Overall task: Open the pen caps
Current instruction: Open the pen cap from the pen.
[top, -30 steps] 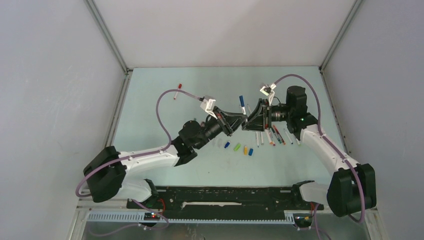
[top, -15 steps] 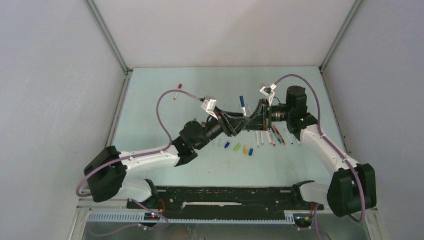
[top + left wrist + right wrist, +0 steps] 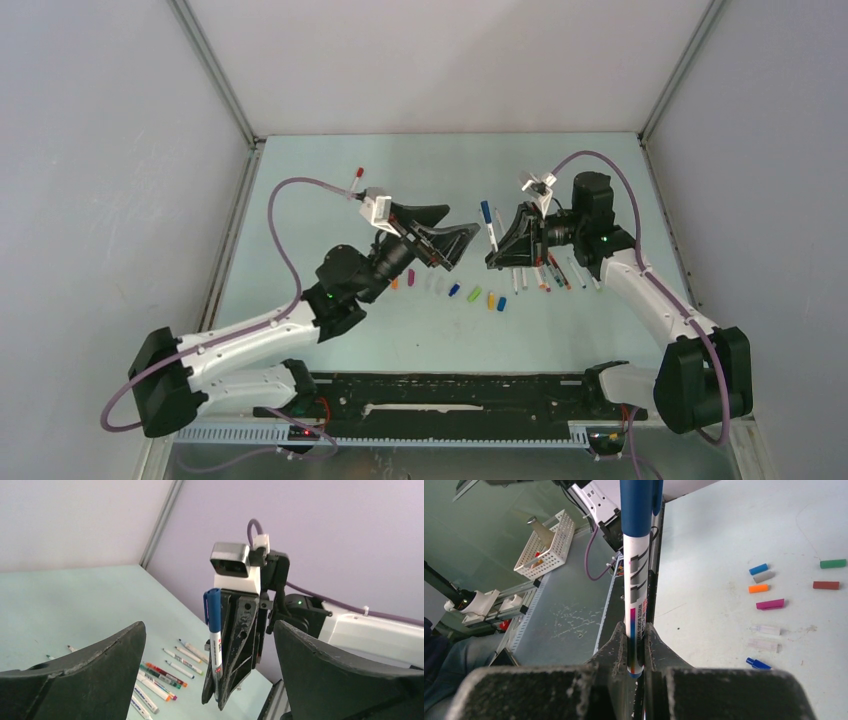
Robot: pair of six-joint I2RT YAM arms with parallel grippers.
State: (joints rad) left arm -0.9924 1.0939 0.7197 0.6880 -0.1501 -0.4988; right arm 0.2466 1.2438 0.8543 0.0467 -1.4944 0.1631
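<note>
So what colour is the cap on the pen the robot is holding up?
Blue. The cap tops the white pen in the right gripper, clearest in the left wrist view.

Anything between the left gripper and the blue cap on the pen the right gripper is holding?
Nothing visible. The left gripper is open, and the blue cap tops the pen clamped in the right gripper, with only air between.

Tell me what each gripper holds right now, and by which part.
The right gripper is shut on the blue-capped pen, gripping the lower end of its white barrel, blue cap up and still on. The left gripper is open and holds nothing.
</note>
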